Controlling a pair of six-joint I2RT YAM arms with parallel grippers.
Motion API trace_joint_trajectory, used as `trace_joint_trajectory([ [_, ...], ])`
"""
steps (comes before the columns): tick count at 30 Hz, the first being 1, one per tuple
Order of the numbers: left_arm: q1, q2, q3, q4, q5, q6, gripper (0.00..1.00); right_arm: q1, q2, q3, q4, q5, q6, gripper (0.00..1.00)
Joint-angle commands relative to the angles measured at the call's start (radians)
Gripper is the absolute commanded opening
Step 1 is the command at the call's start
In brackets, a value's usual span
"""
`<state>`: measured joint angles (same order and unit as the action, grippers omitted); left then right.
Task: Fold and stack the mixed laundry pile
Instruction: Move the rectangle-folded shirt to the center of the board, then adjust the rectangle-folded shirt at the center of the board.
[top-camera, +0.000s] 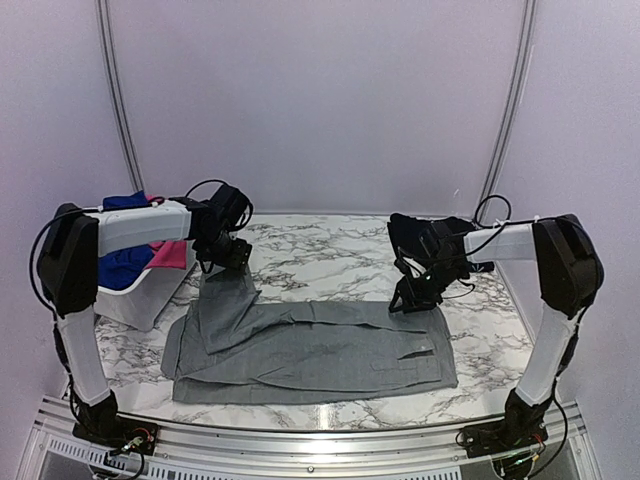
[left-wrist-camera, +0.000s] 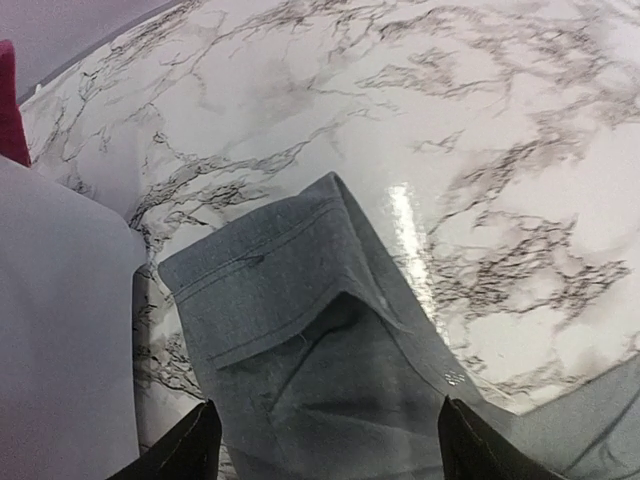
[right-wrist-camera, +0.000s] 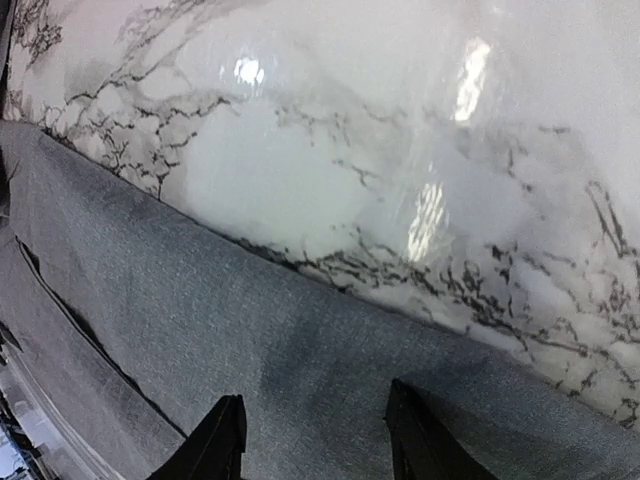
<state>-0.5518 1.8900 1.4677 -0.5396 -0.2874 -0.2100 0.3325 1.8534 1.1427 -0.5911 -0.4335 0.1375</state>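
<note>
a grey garment (top-camera: 310, 350) lies spread flat across the middle of a marble table (top-camera: 330, 250), with one narrow end turned up toward the back left. the left gripper (top-camera: 228, 255) hangs over that end, fingers spread wide and holding nothing. the right gripper (top-camera: 415, 298) sits over the garment's far right edge, fingers also parted and empty. blue cloth (top-camera: 120, 268) and pink cloth (top-camera: 170, 255) lie in a white basket (top-camera: 140, 300) at the left.
</note>
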Motion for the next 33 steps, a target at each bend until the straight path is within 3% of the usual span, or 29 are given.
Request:
trace_joint_trajectory([
  [1,0.004,0.104,0.066,-0.051,-0.140,0.109,0.77,-0.001,0.096,0.034,-0.002,0.058,-0.015,0.49],
  [8,0.048,0.225,0.171,-0.044,-0.191,0.204,0.76,-0.008,0.134,0.101,-0.040,0.064,-0.030,0.49],
  [11,0.076,0.268,0.209,-0.038,-0.165,0.237,0.69,-0.011,0.132,0.120,-0.055,0.068,-0.033,0.49],
  [14,0.091,0.306,0.249,-0.035,-0.127,0.284,0.51,-0.012,0.124,0.142,-0.072,0.067,-0.035,0.49],
  [18,0.093,0.316,0.282,-0.035,-0.054,0.322,0.07,-0.012,0.082,0.177,-0.086,0.051,-0.041,0.50],
  [19,0.093,0.306,0.284,-0.036,-0.035,0.322,0.00,-0.012,0.066,0.183,-0.086,0.045,-0.042,0.50],
  [24,0.093,0.160,0.252,-0.071,0.069,0.252,0.00,-0.012,-0.022,0.216,-0.079,-0.004,-0.037,0.52],
  [29,0.087,0.034,0.235,-0.184,0.242,0.088,0.00,-0.010,-0.121,0.198,-0.047,-0.102,0.000,0.52],
  [33,0.040,-0.101,0.150,-0.225,0.281,-0.039,0.00,0.001,-0.205,0.155,-0.025,-0.169,0.035,0.53],
])
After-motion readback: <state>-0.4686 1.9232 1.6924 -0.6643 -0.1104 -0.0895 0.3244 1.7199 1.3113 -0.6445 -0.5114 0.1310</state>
